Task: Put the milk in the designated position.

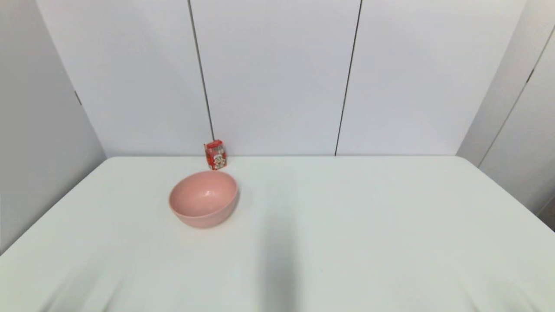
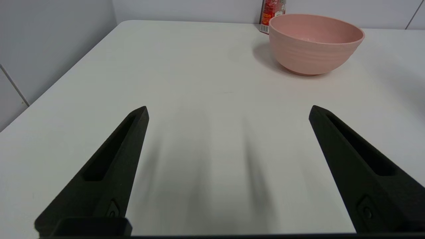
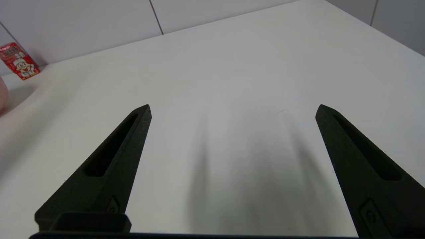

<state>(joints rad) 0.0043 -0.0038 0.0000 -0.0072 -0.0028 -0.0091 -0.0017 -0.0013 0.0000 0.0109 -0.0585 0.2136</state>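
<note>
I see the small red milk carton standing upright at the table's far edge, just behind the round pink bowl. Both my left gripper and right gripper are spread wide, empty; the left looks nearer.

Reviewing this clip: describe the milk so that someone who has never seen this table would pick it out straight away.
Start at the white table and find the round pink bowl on its left half. Just behind the bowl, at the far edge by the wall, stands the milk: a small upright red carton. It is much smaller than the bowl, boxy rather than round, and carries a cartoon face.
</note>
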